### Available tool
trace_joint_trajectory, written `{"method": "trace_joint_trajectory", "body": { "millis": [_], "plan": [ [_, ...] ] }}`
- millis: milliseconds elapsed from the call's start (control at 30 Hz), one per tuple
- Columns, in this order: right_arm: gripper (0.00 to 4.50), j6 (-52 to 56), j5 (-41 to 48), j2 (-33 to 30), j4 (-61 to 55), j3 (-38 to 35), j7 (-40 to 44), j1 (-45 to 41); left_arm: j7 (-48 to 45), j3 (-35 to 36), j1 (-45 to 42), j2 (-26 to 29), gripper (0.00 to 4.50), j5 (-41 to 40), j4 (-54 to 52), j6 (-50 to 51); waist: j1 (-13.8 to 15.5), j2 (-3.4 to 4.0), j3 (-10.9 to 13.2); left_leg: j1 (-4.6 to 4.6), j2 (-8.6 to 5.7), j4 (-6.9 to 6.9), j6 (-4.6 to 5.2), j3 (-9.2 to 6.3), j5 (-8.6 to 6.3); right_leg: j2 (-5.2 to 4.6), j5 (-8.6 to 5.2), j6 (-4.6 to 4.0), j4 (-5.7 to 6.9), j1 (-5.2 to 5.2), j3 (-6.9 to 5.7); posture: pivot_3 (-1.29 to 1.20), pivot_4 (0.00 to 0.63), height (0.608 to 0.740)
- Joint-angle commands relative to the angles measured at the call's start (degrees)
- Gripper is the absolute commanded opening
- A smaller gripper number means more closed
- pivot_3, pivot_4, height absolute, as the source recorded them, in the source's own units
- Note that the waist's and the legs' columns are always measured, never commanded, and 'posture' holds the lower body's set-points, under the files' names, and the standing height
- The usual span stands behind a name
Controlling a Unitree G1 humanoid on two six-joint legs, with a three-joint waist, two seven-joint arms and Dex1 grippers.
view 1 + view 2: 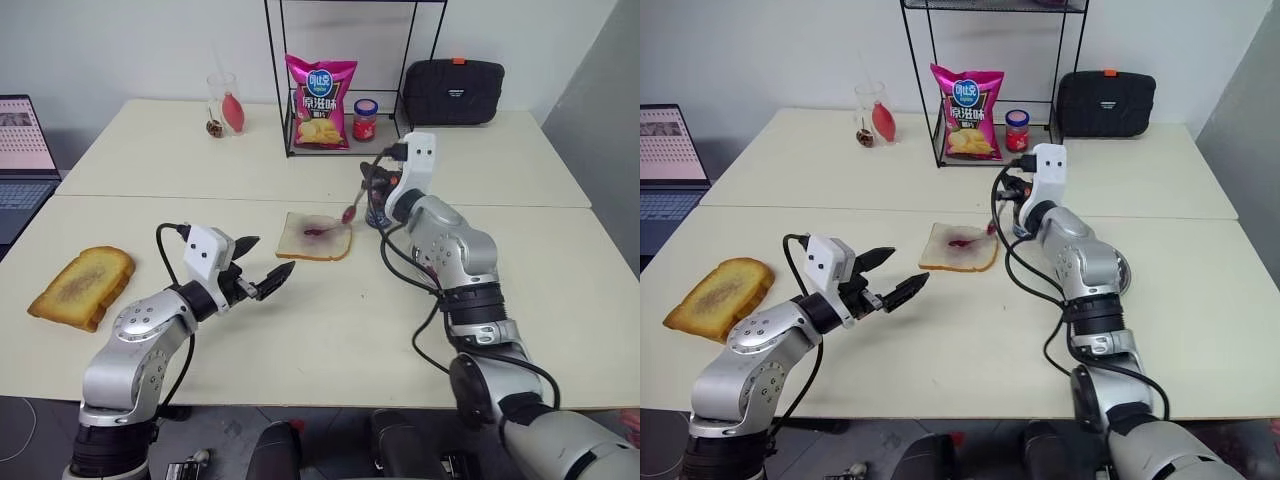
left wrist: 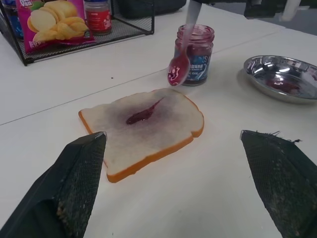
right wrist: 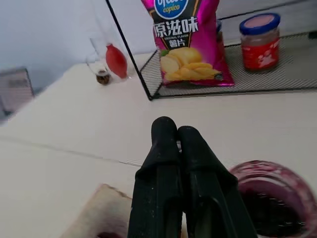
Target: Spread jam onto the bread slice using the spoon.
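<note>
My right gripper (image 1: 372, 184) clenched the spoon (image 2: 179, 69) just above the bread slice (image 2: 143, 129); my left gripper (image 1: 264, 268) hung released nearby.

Open table (image 1: 330, 330) lies between the left pincer (image 1: 262, 267) and the bread slice (image 1: 315, 237), giving an unobstructed approach. To the right of the slice, the open jam jar (image 2: 194, 54), steel dish (image 2: 282, 78) and right pincer (image 1: 372, 183) holding the spoon (image 2: 179, 69) crowd the table.
</note>
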Motion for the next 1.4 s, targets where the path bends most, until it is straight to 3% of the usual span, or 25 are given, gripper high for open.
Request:
{"method": "trace_joint_trajectory", "body": {
  "millis": [33, 267, 767, 1400],
  "plan": [
    [0.07, 2.1, 7.0, 4.7, 1.5, -5.8, -4.0, -4.2, -0.7, 1.5, 0.6, 1.1, 4.5, -1.9, -2.2, 0.0, 0.0, 0.0, 0.0, 0.0, 0.0, 0.0, 0.0, 0.0, 0.0, 0.0, 0.0, -0.01, 0.0, 0.0, -0.01, 0.0, 0.15, 0.74],
    [0.07, -0.8, 9.4, 8.6, 10.7, -7.7, -5.4, -6.2, -0.4, 4.6, 3.4, 3.1, 4.5, -4.8, -4.8, 1.6, 0.2, -0.01, 0.0, -0.02, -0.04, 0.0, 0.0, 0.0, 0.0, -0.05, 0.0, -0.01, -0.09, 0.04, -0.04, 0.0, 0.15, 0.74],
    [0.07, -10.4, 7.9, 8.1, 23.4, -7.2, -4.6, -8.5, 1.2, 5.2, 4.7, 3.4, 4.5, -5.5, -6.7, 2.4, 0.0, 0.0, 0.0, -0.01, -0.02, -0.02, 0.0, -0.04, 0.0, -0.03, -0.02, -0.03, -0.08, 0.03, -0.08, 0.0, 0.15, 0.74],
    [0.07, -3.2, 2.9, -1.2, 9.3, -1.5, -3.0, -2.4, -0.9, 2.6, 2.0, 3.5, 4.5, -4.5, -3.5, 1.3, 0.2, 0.0, 0.0, -0.02, -0.02, -0.04, 0.0, -0.05, 0.0, -0.03, -0.06, -0.08, -0.08, 0.03, -0.09, 0.0, 0.15, 0.74]
  ]
}}
